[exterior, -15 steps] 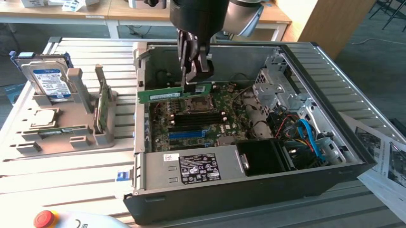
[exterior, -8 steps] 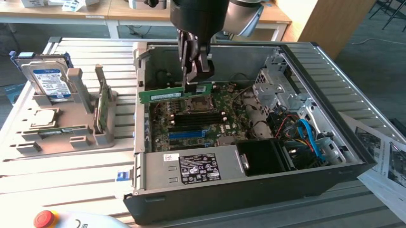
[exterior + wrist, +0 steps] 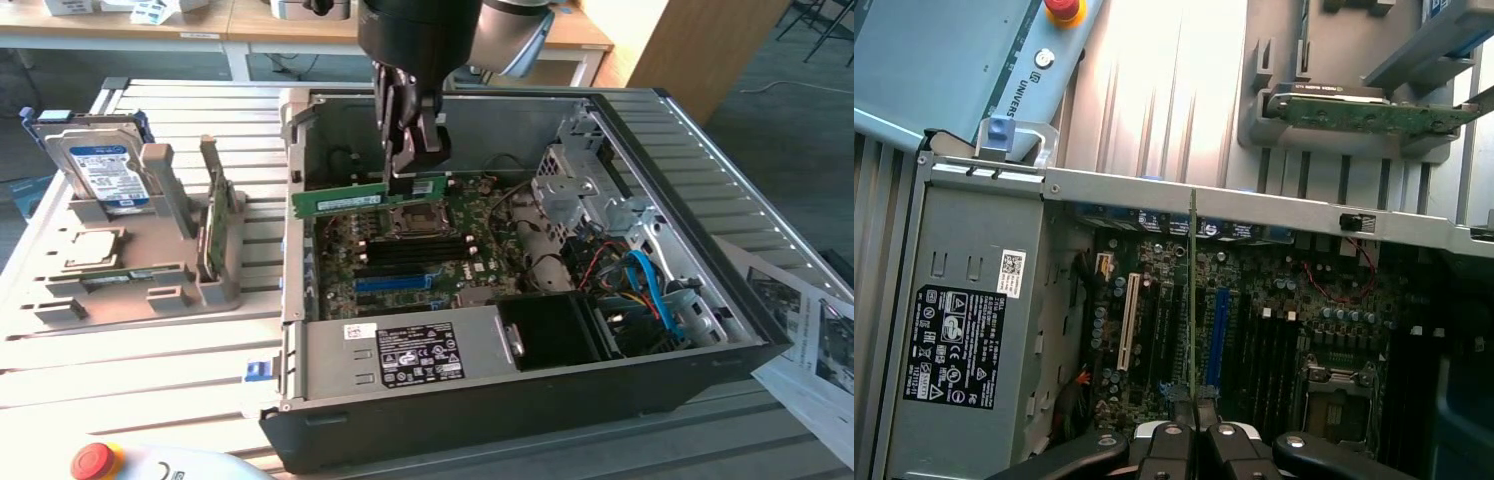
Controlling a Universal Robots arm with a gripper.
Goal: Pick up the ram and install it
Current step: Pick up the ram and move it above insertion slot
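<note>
Green, thin ram (image 3: pixel 344 200) with white label, level in the closed pincer (image 3: pixel 411 182) over the motherboard (image 3: pixel 434 255).

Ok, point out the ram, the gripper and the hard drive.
ram (image 3: pixel 340 200), exterior view, green board's free end
gripper (image 3: pixel 408 175), exterior view, midway between fingertips
hard drive (image 3: pixel 104 168), exterior view, its front label

One word reads clearly: "UNIVERS", in dark capitals on the grey teach pendant (image 3: pixel 954 60) in the wrist view, as far as the letters can be followed. The black label (image 3: pixel 420 355) on the power supply (image 3: pixel 327 372), low in the middle of the exterior view, bears white certification marks, its print too small to read. The white sticker (image 3: pixel 358 333) beside it, the blue-and-white label (image 3: pixel 104 168) on the hard drive (image 3: pixel 80 135) at the exterior view's left, and the pale label on the ram (image 3: pixel 340 200) are likewise illegible.
</note>
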